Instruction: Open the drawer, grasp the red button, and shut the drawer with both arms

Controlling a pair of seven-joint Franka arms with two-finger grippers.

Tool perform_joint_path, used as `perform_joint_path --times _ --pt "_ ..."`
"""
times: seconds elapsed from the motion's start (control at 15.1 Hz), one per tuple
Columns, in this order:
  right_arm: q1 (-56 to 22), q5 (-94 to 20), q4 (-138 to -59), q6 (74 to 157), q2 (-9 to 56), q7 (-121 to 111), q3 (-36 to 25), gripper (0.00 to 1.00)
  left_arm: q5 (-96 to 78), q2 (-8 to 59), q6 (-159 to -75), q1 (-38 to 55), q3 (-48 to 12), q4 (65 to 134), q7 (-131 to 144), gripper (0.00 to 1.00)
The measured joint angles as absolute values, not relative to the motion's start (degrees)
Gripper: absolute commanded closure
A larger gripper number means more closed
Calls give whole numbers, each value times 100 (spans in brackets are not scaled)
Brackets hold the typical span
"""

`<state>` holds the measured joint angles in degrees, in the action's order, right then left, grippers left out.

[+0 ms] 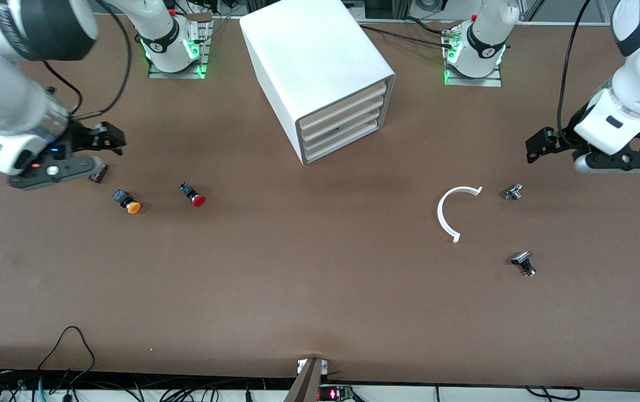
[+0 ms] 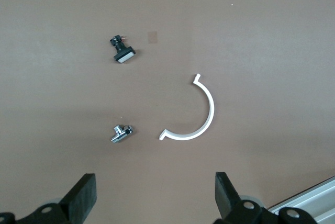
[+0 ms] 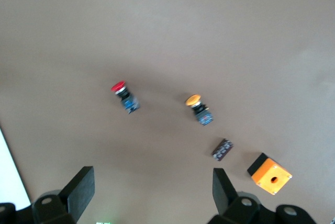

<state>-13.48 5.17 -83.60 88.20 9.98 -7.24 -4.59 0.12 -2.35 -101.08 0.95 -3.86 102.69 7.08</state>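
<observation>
Brown covering ran across the whole table (image 1: 320, 290), with no legible writing on any item. The cabinet (image 1: 311, 67) stood between the two bases, all four slat fronts flush, so the drawer (image 1: 338, 114) was shut.

The right gripper (image 3: 149, 192) hung over its own end of the table, fingers (image 3: 78, 190) wide apart and holding nothing. The button (image 1: 192, 195) lay on its side just past the fingertips, toward the table's middle, with bare surface all round it. An orange-capped button (image 1: 127, 202), a small dark chip (image 1: 98, 173) and an orange box (image 3: 269, 174) lay close to that gripper.

The left gripper (image 2: 154, 198) was moving over the left arm's end, fingers (image 2: 225, 192) spread and empty. Past its fingertips lay a white arc (image 1: 451, 209), a metal knob (image 1: 513, 192) and a black switch (image 1: 524, 262), all well apart.
</observation>
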Motion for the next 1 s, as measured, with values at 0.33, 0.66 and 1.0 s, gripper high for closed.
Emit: perform_joint_path --times 0.33,0.66,1.0 --pt "-716 515 -8182 8884 942 -735 -475 0 14 -429 -9929 -98 -385 10387 640 0" --pt "-530 482 -8182 8870 865 -1576 -713 0 15 -428 -9906 -201 -384 10358 301 0" --pt "-532 417 -8182 8868 865 -2252 -724 0 15 -393 -9907 -398 -383 10312 -139 0"
